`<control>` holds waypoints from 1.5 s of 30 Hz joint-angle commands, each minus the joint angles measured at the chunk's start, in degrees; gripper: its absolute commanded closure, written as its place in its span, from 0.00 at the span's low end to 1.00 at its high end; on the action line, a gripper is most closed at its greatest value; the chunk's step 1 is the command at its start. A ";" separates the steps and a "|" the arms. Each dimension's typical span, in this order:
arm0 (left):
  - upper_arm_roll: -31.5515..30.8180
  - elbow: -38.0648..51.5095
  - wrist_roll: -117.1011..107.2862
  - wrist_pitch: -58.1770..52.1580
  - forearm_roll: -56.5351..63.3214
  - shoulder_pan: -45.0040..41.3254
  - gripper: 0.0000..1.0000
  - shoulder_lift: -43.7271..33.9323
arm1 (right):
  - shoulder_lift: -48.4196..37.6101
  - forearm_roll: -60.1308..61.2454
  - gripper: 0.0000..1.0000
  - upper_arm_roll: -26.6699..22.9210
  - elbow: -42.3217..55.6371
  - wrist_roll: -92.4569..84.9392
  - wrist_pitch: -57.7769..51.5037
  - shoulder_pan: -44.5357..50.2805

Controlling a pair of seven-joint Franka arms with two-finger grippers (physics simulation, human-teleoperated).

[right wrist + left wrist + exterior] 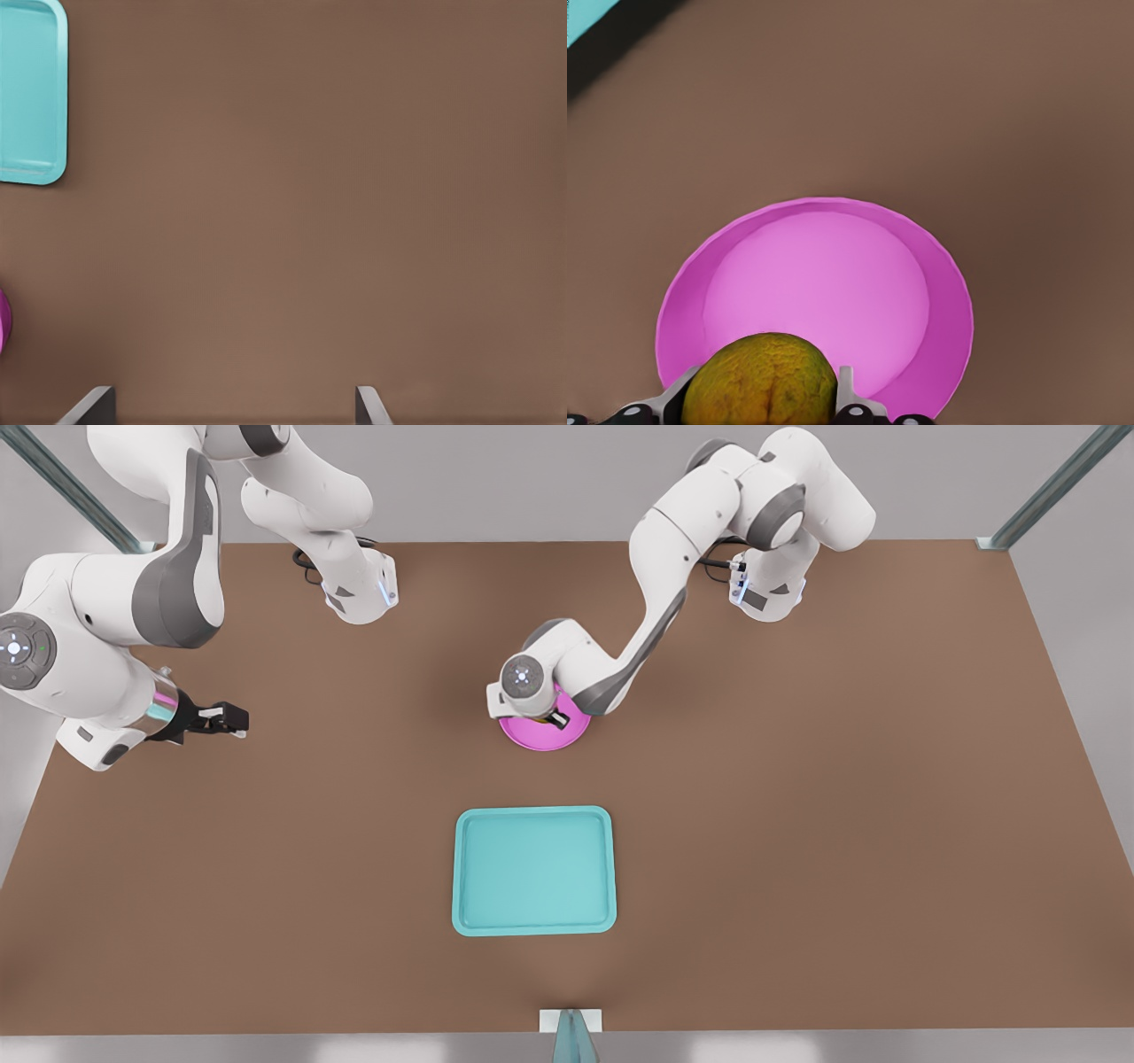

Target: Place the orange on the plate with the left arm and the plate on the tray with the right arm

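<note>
The orange (760,381), yellow-orange with greenish mottling, sits between the fingers (846,391) of my left gripper (757,403), which is shut on it. It hangs over the near part of the pink plate (824,292); I cannot tell whether it touches the dish. In the front view that gripper (554,717) covers the plate (532,737) at the table's middle. The teal tray (533,870) lies in front of the plate, nothing on it. My right gripper (221,717) waits open at the front view's left, well away from both, its fingertips (97,400) spread wide over bare table.
The brown table (797,797) stretches wide around plate and tray. The right wrist view catches a corner of the tray (31,97) and a sliver of the plate (3,320). Metal frame posts (1045,491) stand at the back corners and one at the front edge (571,1036).
</note>
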 commanded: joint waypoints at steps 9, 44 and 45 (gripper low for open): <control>23.73 1.22 -9.16 -25.60 -3.14 8.08 0.00 -18.74 | 3.88 8.37 0.00 0.26 -9.45 0.83 1.38 5.35; -3.21 3.68 8.56 -31.25 10.31 48.34 0.00 -29.03 | 13.39 38.53 0.07 7.64 -48.57 11.20 62.47 32.87; -3.21 3.68 8.56 -31.25 10.31 48.34 0.00 -28.94 | 13.48 38.53 0.26 7.64 -48.30 11.20 62.30 32.87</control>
